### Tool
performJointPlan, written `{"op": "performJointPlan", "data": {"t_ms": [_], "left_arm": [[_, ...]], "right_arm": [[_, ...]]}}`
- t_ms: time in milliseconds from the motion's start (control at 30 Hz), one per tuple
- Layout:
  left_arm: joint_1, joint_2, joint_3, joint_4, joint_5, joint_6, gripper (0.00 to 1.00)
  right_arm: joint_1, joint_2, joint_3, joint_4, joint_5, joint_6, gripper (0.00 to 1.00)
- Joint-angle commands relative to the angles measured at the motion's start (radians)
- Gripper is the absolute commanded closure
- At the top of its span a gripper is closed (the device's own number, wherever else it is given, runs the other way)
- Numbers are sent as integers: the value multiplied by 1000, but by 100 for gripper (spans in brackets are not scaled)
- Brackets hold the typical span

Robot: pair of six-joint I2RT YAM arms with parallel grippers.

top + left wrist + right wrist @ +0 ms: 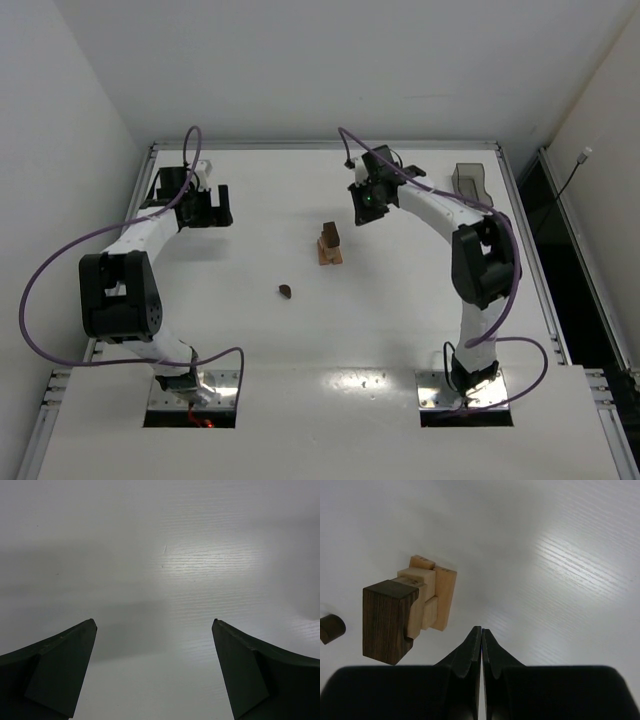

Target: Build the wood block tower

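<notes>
Although the tower (329, 245) stands mid-table, capped by a dark block (387, 622), one small dark piece (286, 291) lies apart, nearer the arms, probably still to be added. The right end effector (481, 630) is pressed together, empty; the left end effector (155, 625) is spread over bare table (165, 555).

Tower (330, 245) stands mid-surface (250, 350). One loose block (286, 291) lies nearer & to its left, apart. Right pincer (368, 207) is just behind-right of tower, left pincer (207, 212) far left. Tray (468, 182) sits in far right corner.
</notes>
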Motion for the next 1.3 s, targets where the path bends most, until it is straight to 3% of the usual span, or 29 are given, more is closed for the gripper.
{"op": "performJointPlan", "data": {"t_ms": [0,133,367,600,967,1267], "left_arm": [[-4,-35,-4,28,12,-7,0],[-4,-25,15,28,22,-7,0],[-4,-16,16,28,22,-7,0],[-4,-16,16,28,22,-7,0],[-4,-16,16,28,22,-7,0],[-4,-7,25,28,22,-7,0]], "right_arm": [[15,9,58,7,-42,25,99],[15,18,67,7,-81,15,98],[66,52,99,-11,-98,6,84],[84,73,128,-22,-87,6,78],[84,82,119,-31,-64,6,76],[75,-20,-4,-22,2,15,100]]}}
